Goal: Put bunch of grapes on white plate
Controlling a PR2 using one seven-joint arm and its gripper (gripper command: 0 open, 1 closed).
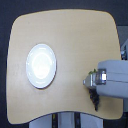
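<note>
1. At the bottom edge of the exterior view, the front rim of a light wooden table (65, 107) curves inward, with dark and grey supports just visible beneath it

2. Low on the exterior view's right, the robot's pale grey arm (114, 80) reaches in over the tabletop; its gripper (92, 92) points down toward the front edge, and a dark clump hanging at its tip appears to be the bunch of grapes (94, 100), seemingly pinched in the hand, though the frame is too blurred to show the fingers or confirm the hold

3. Further in, on the exterior view's left, the white plate (41, 65) lies flat on the wood, round, glossy and bare, well apart from the gripper and the dark fruit

4. Beyond the plate, the table's far edge runs nearly straight against a dark floor, its corners rounded
</note>
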